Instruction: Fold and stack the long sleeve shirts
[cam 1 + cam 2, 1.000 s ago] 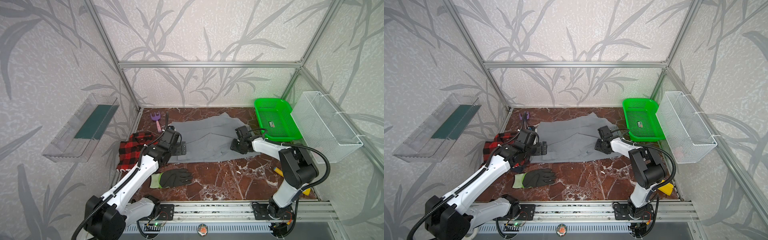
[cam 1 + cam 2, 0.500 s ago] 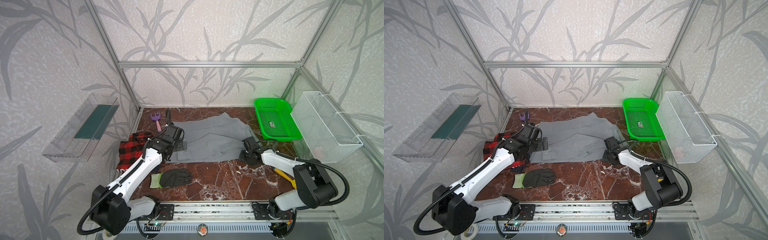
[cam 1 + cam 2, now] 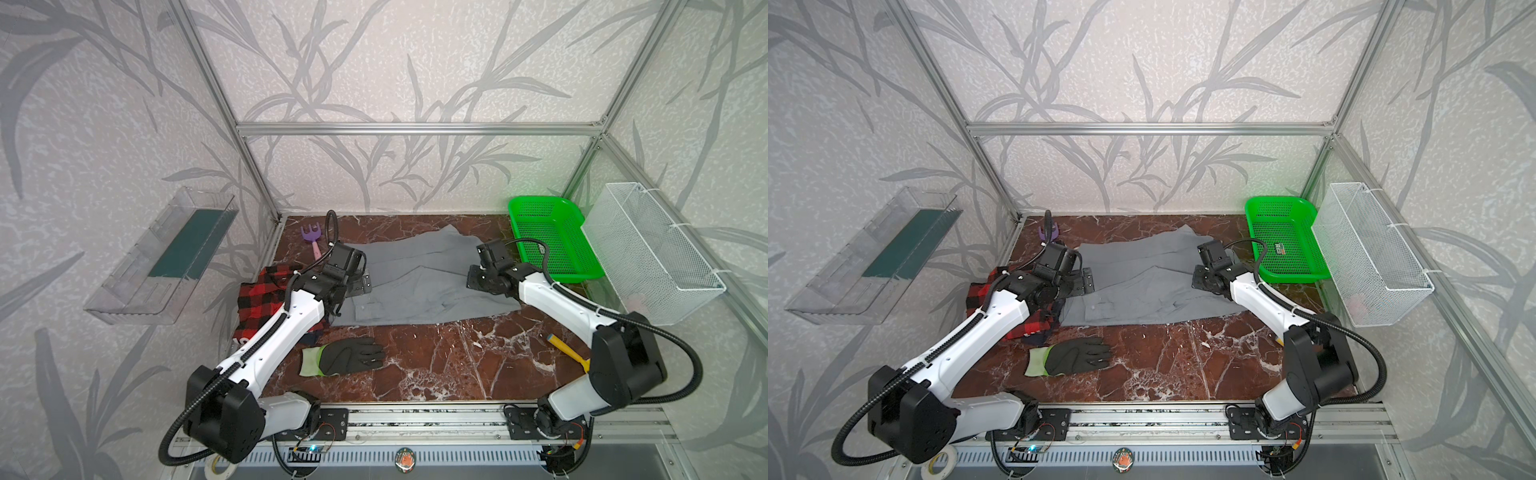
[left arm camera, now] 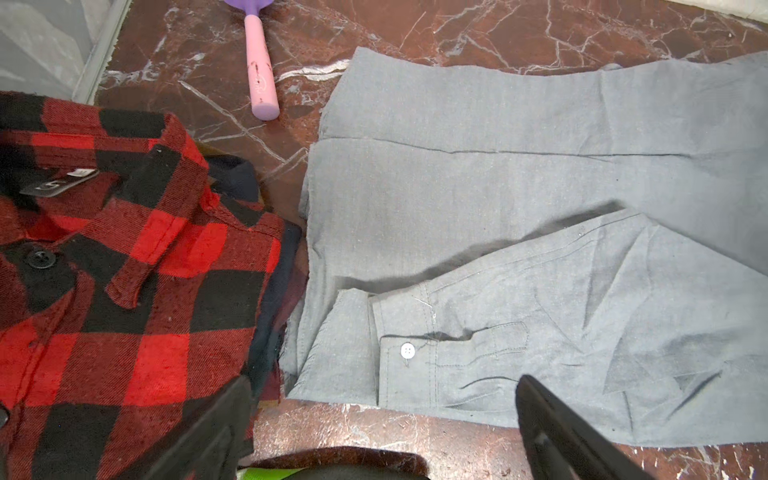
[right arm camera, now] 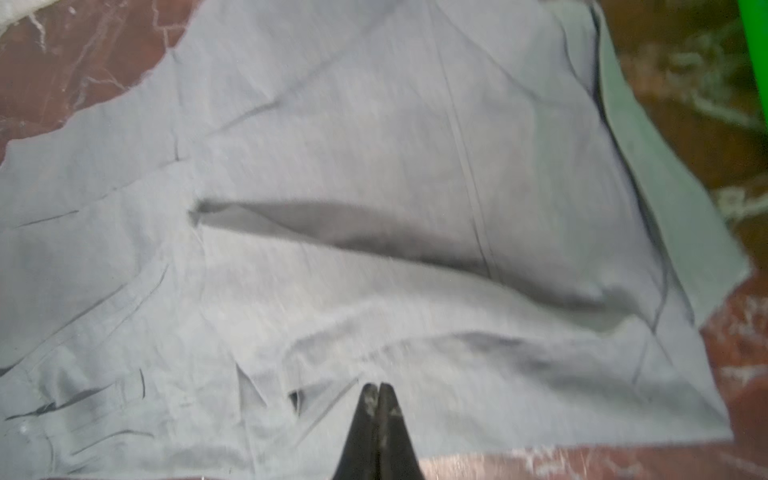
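With the counter [image 3: 457, 361] read as a dial in both top views, the grey shirt [image 3: 415, 286] is spread flat from the centre toward 12. 1 sleeve is laid across its body, with the buttoned cuff at the 9 o'clock end. The plaid shirt [image 3: 266, 295] is folded at 9, just beside the grey one's edge. It is judged to be stacked there already, with the grey shirt still to be folded.

The left gripper [image 4: 382, 386] is held released, jaws wide, above the cuff and the border between the 2 shirts. That position is judged ready for taking the cuff end. The right gripper [image 5: 378, 388] is clenched, fingertips pressed together, raised over the shirt's 3 o'clock end near its 6 o'clock hem. Whether any cloth is pinched cannot be told from the blurred wrist view. 1 gripper at each end is judged to suit an even lift of the fold. The black glove [image 3: 345, 357] at 7 lies apart from both shirts.
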You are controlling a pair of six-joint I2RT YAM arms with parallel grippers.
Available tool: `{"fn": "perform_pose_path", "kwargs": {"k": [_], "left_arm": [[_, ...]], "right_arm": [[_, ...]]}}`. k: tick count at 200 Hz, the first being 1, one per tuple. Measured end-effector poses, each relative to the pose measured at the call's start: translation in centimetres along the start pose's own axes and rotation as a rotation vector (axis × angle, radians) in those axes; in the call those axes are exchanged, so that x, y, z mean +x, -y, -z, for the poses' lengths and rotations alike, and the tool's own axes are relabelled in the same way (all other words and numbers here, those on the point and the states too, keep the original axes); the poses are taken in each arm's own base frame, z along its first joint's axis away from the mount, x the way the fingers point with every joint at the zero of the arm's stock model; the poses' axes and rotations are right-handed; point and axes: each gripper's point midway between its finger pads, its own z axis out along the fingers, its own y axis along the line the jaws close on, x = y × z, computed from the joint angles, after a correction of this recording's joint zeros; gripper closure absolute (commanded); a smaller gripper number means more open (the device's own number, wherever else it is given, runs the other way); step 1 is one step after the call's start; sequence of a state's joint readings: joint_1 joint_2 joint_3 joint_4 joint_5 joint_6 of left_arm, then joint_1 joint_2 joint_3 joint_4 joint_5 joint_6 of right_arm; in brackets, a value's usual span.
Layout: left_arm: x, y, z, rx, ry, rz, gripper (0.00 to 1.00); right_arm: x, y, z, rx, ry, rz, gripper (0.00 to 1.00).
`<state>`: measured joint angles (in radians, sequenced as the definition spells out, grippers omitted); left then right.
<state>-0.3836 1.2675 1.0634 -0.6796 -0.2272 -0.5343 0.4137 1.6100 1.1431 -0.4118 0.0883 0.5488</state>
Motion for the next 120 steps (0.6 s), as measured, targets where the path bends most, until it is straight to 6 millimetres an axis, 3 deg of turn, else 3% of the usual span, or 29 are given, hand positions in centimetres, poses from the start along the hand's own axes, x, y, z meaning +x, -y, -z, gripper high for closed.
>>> {"fn": "perform_pose_path", "kwargs": {"k": [24, 59, 80, 120], "left_arm": [[-0.2, -0.5, -0.1, -0.008, 0.001, 0.014, 0.01], [-0.4, -0.9, -0.2, -0.013, -0.002, 0.030, 0.01], [-0.4, -1.1, -0.3, -0.012, -0.005, 0.037, 0.01], [-0.4, -1.3, -0.4, -0.012, -0.009, 0.044, 0.01]], "right_arm": [[-0.4, -0.5, -3.4, 0.034, -0.048, 0.014, 1.00], [2.2, 0.8, -7.9, 0.120, -0.166, 0.025, 1.00], [3.6, 1.7, -8.9, 0.154, -0.211, 0.022, 1.00], [4.6, 2.6, -8.8, 0.175, -0.211, 0.006, 1.00]]}}
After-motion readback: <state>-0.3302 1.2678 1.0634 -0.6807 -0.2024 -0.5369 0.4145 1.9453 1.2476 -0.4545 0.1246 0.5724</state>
